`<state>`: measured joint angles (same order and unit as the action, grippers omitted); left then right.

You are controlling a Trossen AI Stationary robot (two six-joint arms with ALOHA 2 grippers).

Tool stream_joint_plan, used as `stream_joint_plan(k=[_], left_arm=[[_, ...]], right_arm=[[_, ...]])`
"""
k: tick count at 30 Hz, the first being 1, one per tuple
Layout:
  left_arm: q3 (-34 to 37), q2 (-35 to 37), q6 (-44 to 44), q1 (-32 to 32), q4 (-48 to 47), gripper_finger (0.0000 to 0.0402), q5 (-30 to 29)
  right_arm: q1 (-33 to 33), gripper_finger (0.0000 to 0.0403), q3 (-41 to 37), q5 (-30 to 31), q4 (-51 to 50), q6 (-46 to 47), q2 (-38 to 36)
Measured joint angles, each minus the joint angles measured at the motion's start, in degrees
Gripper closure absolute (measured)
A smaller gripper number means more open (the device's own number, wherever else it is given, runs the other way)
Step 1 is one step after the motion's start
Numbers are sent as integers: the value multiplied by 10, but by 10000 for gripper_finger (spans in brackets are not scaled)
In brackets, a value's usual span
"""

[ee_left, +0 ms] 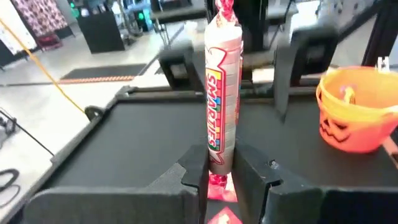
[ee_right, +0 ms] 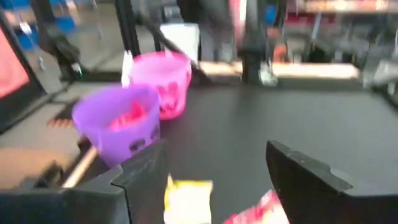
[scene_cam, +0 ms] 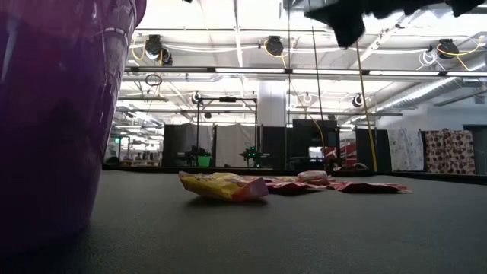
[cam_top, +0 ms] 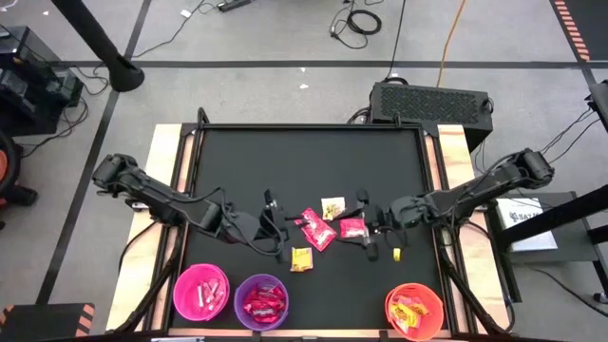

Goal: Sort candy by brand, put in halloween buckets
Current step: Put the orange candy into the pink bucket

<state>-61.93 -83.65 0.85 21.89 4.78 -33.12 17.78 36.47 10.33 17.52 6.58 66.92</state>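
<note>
My left gripper point(ee_left: 222, 169) is shut on a pale pink-white Smarties roll point(ee_left: 224, 93); in the high view it hovers over the table's middle point(cam_top: 283, 233). My right gripper point(ee_right: 214, 171) is open above the loose candy, right of the pile point(cam_top: 368, 233). Red packets point(cam_top: 318, 229), a yellow packet point(cam_top: 301, 258) and a pale packet point(cam_top: 332, 207) lie flat on the black mat. Along the near edge stand the pink bucket point(cam_top: 200, 292), the purple bucket point(cam_top: 261, 301) and the orange bucket point(cam_top: 415, 311), each holding candy. My left gripper pinches the Smarties roll between its two fingers near one end point(ee_left: 219, 158). That end's twisted red wrapper point(ee_left: 217, 186) shows behind the fingertips. The rest of the roll sticks straight out past the fingers, its far twisted end point(ee_left: 224, 9) free in the air.
A small yellow piece point(cam_top: 396, 254) lies near the right gripper. In the low view the purple bucket's wall point(scene_cam: 53, 114) fills the left, with the yellow packet point(scene_cam: 224, 185) and red packets point(scene_cam: 365, 186) beyond. Wooden borders and a raised black frame point(cam_top: 195, 142) edge the mat.
</note>
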Motion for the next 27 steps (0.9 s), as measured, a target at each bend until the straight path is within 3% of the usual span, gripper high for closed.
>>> stream_joint_plan(k=[5, 13, 19, 27], left_arm=[[0, 43, -49, 0, 5, 343, -1], [0, 96, -214, -1, 13, 343, -1], [0, 105, -438, -1, 19, 343, -1], [0, 105, -849, -1, 19, 343, -1]], right_arm=[[-1, 149, 0, 22, -65, 44, 2], [-2, 157, 0, 48, -78, 36, 3], [-2, 161, 0, 48, -79, 28, 3], [-2, 161, 0, 48, -80, 28, 3]])
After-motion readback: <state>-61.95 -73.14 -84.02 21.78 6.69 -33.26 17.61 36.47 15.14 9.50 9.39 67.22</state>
